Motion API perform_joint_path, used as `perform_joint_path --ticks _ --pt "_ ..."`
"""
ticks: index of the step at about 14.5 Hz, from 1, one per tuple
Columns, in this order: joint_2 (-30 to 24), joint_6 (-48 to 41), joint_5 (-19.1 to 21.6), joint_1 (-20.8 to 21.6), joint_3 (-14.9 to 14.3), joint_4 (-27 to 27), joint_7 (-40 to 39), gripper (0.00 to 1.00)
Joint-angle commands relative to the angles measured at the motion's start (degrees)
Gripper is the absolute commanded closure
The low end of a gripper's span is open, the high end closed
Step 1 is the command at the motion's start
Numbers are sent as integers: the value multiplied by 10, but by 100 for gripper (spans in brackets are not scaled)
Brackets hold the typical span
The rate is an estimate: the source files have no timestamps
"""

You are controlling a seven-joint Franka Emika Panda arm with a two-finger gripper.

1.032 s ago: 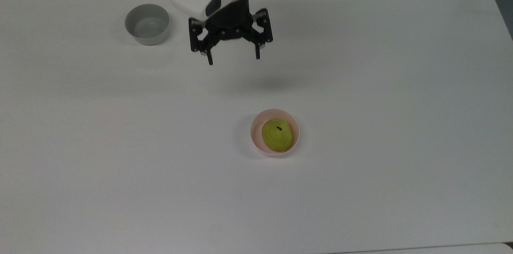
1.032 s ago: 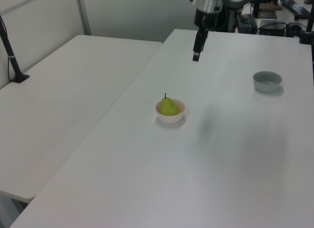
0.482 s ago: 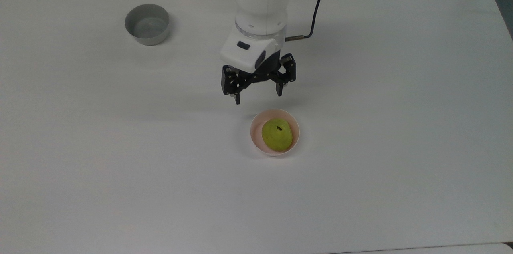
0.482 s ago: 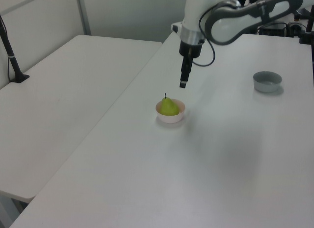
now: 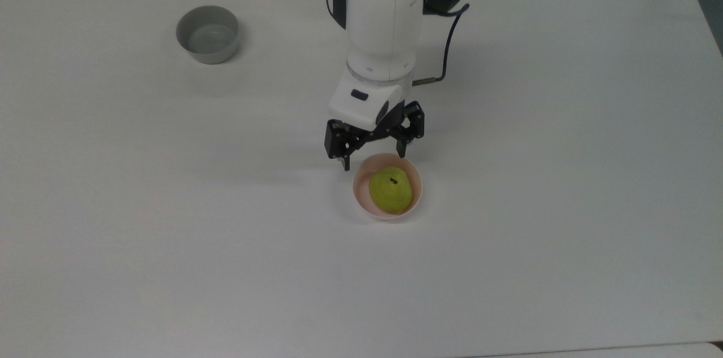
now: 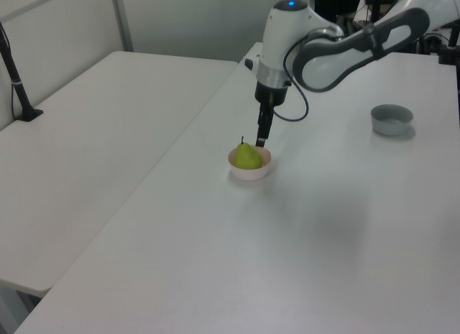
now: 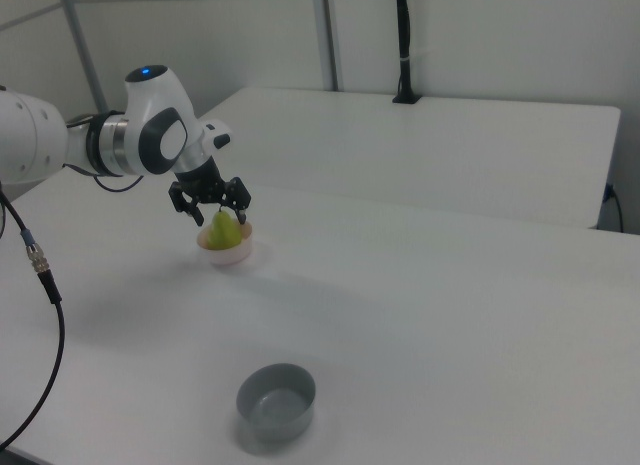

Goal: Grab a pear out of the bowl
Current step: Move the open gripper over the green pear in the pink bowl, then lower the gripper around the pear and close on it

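Observation:
A yellow-green pear [image 5: 390, 189] [image 6: 248, 157] [image 7: 223, 232] with a dark stem stands upright in a small pale pink bowl [image 5: 361, 195] [image 6: 250, 172] [image 7: 232, 255] near the middle of the white table. My gripper [image 5: 374, 159] [image 6: 261, 141] [image 7: 219, 216] hangs open just above the bowl's far rim in the top view, fingers pointing down. Its fingers straddle the rim's width, a little short of the pear. Nothing is held between them.
A grey bowl [image 5: 207, 34] [image 6: 392, 119] [image 7: 276, 397] sits apart at the top view's upper left. A second white table [image 6: 93, 133] adjoins in the left view's left, with a black post [image 6: 14, 75] on it. A black cable [image 5: 449, 47] trails from the wrist.
The arm has swung from the table's far side toward the pink bowl and come lower. The gripper stays open; pear and bowls have not moved.

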Motion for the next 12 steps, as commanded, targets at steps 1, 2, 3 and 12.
perform_joint_path --ticks 1,2,3,12 --pt "21 35 -8 11 -1 1 9 0" --pt "22 37 -8 11 1 1 9 0" --pt "22 38 -9 11 4 1 10 0" --pt "45 78 -11 11 8 1 11 1"
